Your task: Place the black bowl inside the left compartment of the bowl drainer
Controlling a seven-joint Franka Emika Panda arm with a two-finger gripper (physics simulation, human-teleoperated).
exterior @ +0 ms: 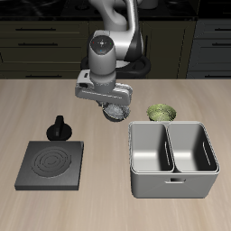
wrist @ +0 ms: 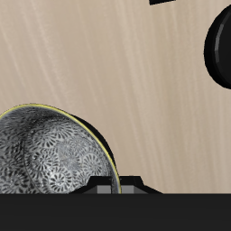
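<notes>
gripper pinching black bowl by rim – lifted off table, behind bowl drainer

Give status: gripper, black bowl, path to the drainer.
Gripper shut on the black bowl, lifted off the table. Bowl drainer nearer the front edge, both compartments empty. Olive-green bowl sits just behind the drainer, close to the path.
</notes>
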